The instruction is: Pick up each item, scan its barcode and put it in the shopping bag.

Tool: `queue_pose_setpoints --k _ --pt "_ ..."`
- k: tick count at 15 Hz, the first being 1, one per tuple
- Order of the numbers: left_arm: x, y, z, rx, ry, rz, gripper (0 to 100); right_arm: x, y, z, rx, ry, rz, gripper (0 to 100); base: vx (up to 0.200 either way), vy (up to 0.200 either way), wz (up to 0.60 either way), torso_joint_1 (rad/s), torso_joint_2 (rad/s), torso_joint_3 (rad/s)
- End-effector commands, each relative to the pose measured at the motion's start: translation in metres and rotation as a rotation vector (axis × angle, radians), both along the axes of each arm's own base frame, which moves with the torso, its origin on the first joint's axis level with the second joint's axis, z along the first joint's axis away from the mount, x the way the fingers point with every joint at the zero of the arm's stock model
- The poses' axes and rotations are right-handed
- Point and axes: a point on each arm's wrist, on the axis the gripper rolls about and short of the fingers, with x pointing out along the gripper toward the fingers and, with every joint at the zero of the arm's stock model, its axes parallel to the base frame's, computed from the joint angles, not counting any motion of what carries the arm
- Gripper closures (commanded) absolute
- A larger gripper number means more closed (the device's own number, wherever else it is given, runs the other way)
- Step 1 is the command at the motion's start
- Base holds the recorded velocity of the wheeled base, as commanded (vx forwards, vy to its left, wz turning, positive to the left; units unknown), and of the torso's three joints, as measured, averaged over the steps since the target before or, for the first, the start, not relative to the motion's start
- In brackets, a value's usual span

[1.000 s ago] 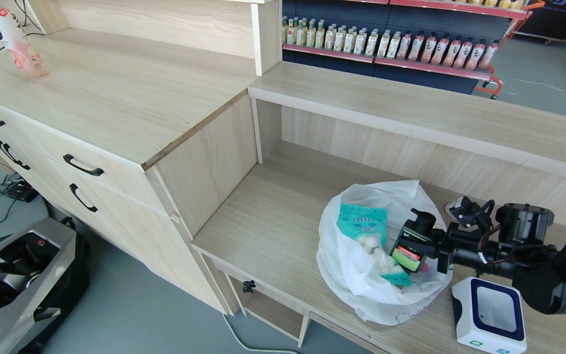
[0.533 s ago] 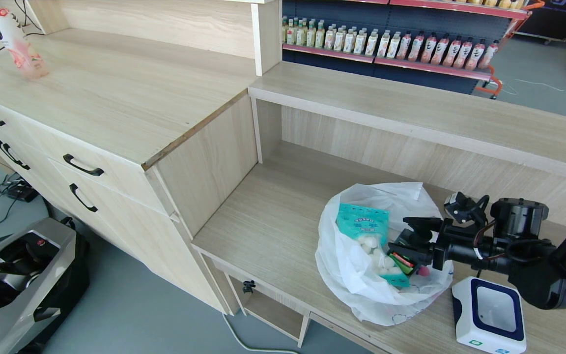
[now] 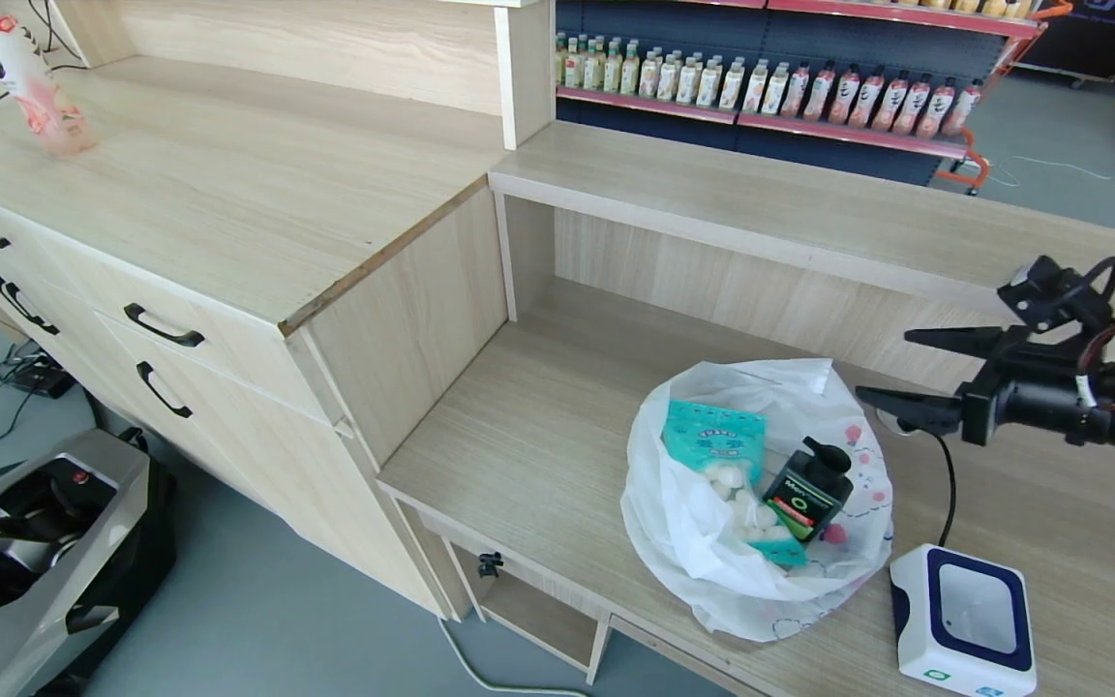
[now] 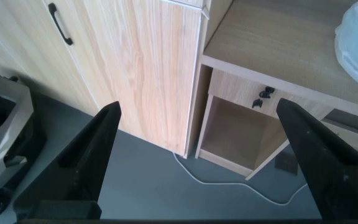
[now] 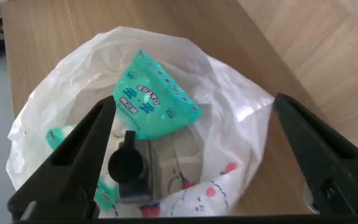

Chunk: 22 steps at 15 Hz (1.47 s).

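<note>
The white shopping bag (image 3: 703,566) sits open on the low counter. Inside it lie a teal packet (image 3: 714,438) and a black pump bottle (image 3: 811,491), the bottle leaning against the packet. My right gripper (image 3: 885,366) hangs open and empty above the bag's right rim, clear of the bottle. From the right wrist, the right gripper (image 5: 192,102) frames the bag (image 5: 61,106), the teal packet (image 5: 157,102) and the bottle (image 5: 132,168). A pink bottle (image 3: 30,82) stands far off on the upper counter. My left gripper (image 4: 197,106) is open over the grey floor beside the cabinet.
A white and blue barcode scanner (image 3: 964,620) stands on the low counter right of the bag, its cable running back. A raised shelf (image 3: 809,208) overhangs the low counter's back. Drawers with black handles (image 3: 163,329) line the tall cabinet. A shelf of bottles stands behind.
My right gripper opened and let go of the black pump bottle, which now rests in the bag. The gripper then rose and drew back to the right.
</note>
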Motion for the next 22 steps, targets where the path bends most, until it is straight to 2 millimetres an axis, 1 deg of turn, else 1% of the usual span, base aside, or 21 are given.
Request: queue_pose_setpoints --k 1,2,3,4,5,6,7,8,9,10,11,12,13,14,15,16,17,18,20,21,22 --pt "0.0 0.0 0.0 0.0 -0.001 0.001 0 -0.062 -0.028 0.058 -0.158 -0.193 -0.14 0 0.0 0.0 -0.6 0.002 0.0 0.007" --pt "0.0 0.0 0.0 0.0 0.001 0.001 0 -0.072 -0.03 0.066 -0.171 -0.229 -0.137 0 0.0 0.0 -0.6 0.002 0.0 0.002" --pt "0.0 0.0 0.0 0.0 0.001 -0.001 0 -0.076 -0.033 0.074 -0.177 -0.257 -0.15 0 0.0 0.0 -0.6 0.012 0.0 0.002" --pt "0.0 0.0 0.0 0.0 0.001 -0.001 0 -0.076 -0.033 0.074 -0.177 -0.257 -0.15 0 0.0 0.0 -0.6 0.002 0.01 0.002" --pt "0.0 0.0 0.0 0.0 0.001 0.001 0 -0.08 -0.035 0.09 -0.171 -0.292 -0.197 0 0.0 0.0 -0.6 0.002 0.01 0.002" --pt "0.0 0.0 0.0 0.0 0.001 -0.001 0 -0.084 -0.034 0.095 -0.157 -0.294 -0.255 0 0.0 0.0 -0.6 -0.002 -0.01 0.002" --pt "0.0 0.0 0.0 0.0 0.001 0.001 0 -0.086 -0.033 0.097 -0.139 -0.29 -0.314 0 0.0 0.0 -0.6 0.007 0.0 0.007" --pt "0.0 0.0 0.0 0.0 0.001 0.001 0 -0.09 -0.027 0.097 -0.088 -0.27 -0.412 0 0.0 0.0 -0.6 0.002 0.0 0.002" --pt "0.0 0.0 0.0 0.0 -0.001 -0.001 0 -0.092 -0.027 0.095 -0.066 -0.257 -0.441 0 0.0 0.0 0.0 0.0 0.0 0.0" --pt "0.0 0.0 0.0 0.0 -0.001 0.001 0 -0.108 -0.022 0.082 -0.004 -0.238 -0.488 0 0.0 0.0 0.0 0.0 0.0 0.0" --pt "0.0 0.0 0.0 0.0 0.001 -0.001 0 -0.125 -0.021 0.065 0.016 -0.22 -0.585 0 0.0 0.0 0.0 0.0 0.0 0.0" --pt "0.0 0.0 0.0 0.0 0.001 0.001 0 -0.13 -0.02 0.06 0.023 -0.212 -0.618 0 0.0 0.0 0.0 0.0 0.0 0.0" --pt "0.0 0.0 0.0 0.0 0.001 -0.001 0 -0.162 -0.008 0.022 0.103 -0.13 -0.726 0 0.0 0.0 0.0 0.0 0.0 0.0" --pt "0.0 0.0 0.0 0.0 0.001 -0.001 0 -0.188 0.005 -0.01 0.119 -0.068 -0.733 0 0.0 0.0 0.0 0.0 0.0 0.0" --pt "0.0 0.0 0.0 0.0 0.001 0.001 0 -0.206 0.013 -0.034 0.122 -0.033 -0.744 0 0.0 0.0 0.0 0.0 0.0 0.0" --pt "0.0 0.0 0.0 0.0 0.001 0.001 0 -0.236 0.021 -0.07 0.147 -0.009 -0.758 0 0.0 0.0 0.0 0.0 0.0 0.0" --pt "0.0 0.0 0.0 0.0 0.001 -0.001 0 -0.252 0.024 -0.077 0.157 -0.002 -0.767 0 0.0 0.0 0.0 0.0 0.0 0.0" --pt "0.0 0.0 0.0 0.0 -0.001 0.001 0 -0.264 0.027 -0.085 0.182 0.016 -0.751 0 0.0 0.0 0.0 0.0 0.0 0.0" --pt "0.0 0.0 0.0 0.0 0.001 0.001 0 -0.28 0.028 -0.099 0.217 0.06 -0.759 0 0.0 0.0 0.0 0.0 0.0 0.0" --pt "0.0 0.0 0.0 0.0 0.001 0.001 0 -0.294 0.029 -0.11 0.245 0.044 -0.729 0 0.0 0.0 0.0 0.0 0.0 0.0" --pt "0.0 0.0 0.0 0.0 0.001 0.001 0 -0.298 0.029 -0.108 0.276 -0.023 -0.668 0 0.0 0.0 0.0 0.0 0.0 0.0"
